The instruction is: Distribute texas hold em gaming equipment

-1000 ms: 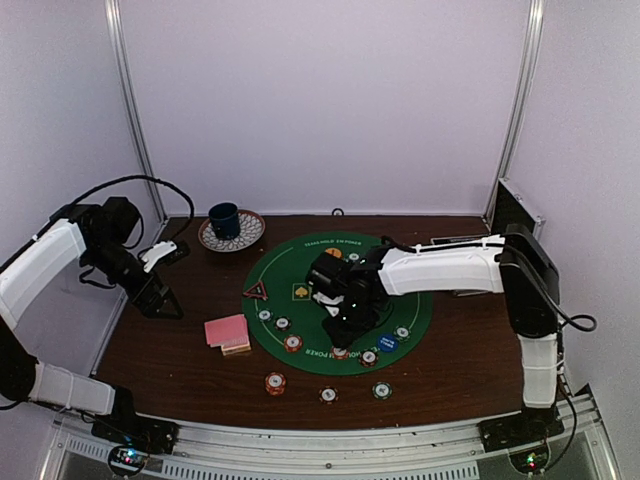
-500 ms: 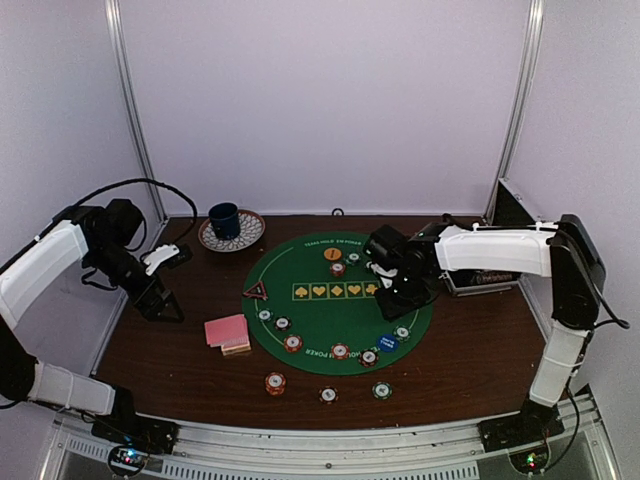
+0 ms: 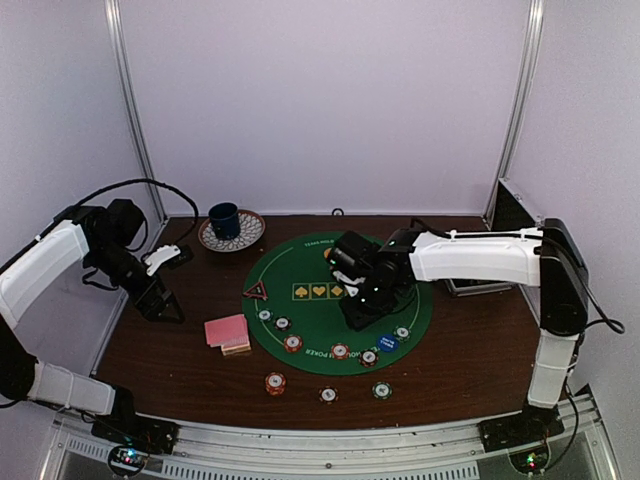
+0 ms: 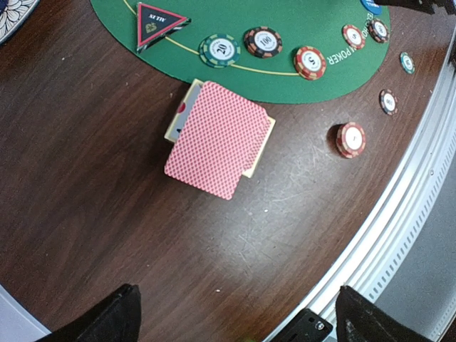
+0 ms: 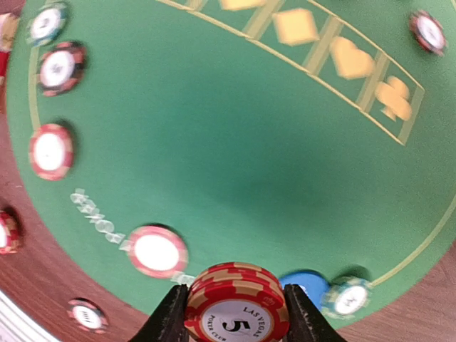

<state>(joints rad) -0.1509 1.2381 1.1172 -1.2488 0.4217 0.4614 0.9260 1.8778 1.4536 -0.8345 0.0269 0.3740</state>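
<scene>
right gripper (image 3: 362, 303): a second ago low over the near arc of chips (image 3: 340, 351). half a second ago it had swung out toward the right rim of the mat (image 5: 235, 164). now it is back over the mat, right of centre. its fingers pinch a red chip stack (image 5: 236, 308) by the edges, top face reads 5. grip width looks the same through the whole swing. the stack looks clear of the felt, above the near edge, with a red chip (image 5: 155, 251) and the blue button (image 5: 303, 285) lying to either side below.

left gripper (image 4: 239, 320): spread wide, holding nothing, hovering over the table (image 4: 85, 214) near the cards (image 4: 217, 139). no shift across the three top views. the cards lie on bare wood just off the mat's left edge.

reading: the stack is in transit and not yet set down, probably headed for a free spot on the near arc. right wrist view is blurred, which fits an arm in motion.
</scene>
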